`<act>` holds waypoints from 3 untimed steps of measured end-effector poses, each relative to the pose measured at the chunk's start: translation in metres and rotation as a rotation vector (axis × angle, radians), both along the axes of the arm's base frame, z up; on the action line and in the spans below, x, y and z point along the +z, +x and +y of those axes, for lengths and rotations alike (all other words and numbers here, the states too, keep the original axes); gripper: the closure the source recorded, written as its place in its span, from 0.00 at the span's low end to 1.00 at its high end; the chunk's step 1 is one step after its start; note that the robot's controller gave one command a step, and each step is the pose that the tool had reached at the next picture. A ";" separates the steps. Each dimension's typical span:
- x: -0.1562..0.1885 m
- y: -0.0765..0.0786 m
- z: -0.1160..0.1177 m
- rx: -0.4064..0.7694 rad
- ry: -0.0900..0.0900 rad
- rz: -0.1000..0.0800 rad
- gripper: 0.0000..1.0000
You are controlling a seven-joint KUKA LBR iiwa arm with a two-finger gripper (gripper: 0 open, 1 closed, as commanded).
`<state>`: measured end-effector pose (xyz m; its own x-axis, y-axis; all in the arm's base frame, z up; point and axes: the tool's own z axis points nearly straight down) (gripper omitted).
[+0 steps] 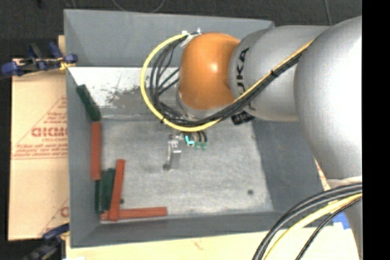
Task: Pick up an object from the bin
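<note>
My gripper (174, 157) hangs below the arm's wrist over the bare floor near the middle of the bin, with nothing seen in it. The nearest loose things lie to its left and lower left. A red bar (95, 150) lies lengthwise along the left wall. Another red bar (116, 187) stands upright in the picture near the front left corner. A third red bar (144, 212) lies flat along the front wall, meeting the second at a corner.
A dark green bar (88, 102) slants along the left wall toward the back. Another dark green bar (104, 190) lies beside the upright red one. The arm's wrist covers the bin's back middle.
</note>
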<state>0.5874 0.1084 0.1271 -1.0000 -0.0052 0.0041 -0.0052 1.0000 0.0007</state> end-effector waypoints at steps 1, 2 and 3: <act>-0.051 -0.106 0.091 0.499 -0.002 -0.036 0.00; -0.025 -0.110 0.124 0.444 0.000 -0.011 0.00; -0.026 -0.113 0.106 0.260 0.002 -0.010 0.00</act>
<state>0.4741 0.2140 0.1012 -0.9650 -0.2622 -0.0061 -0.2622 0.9650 0.0012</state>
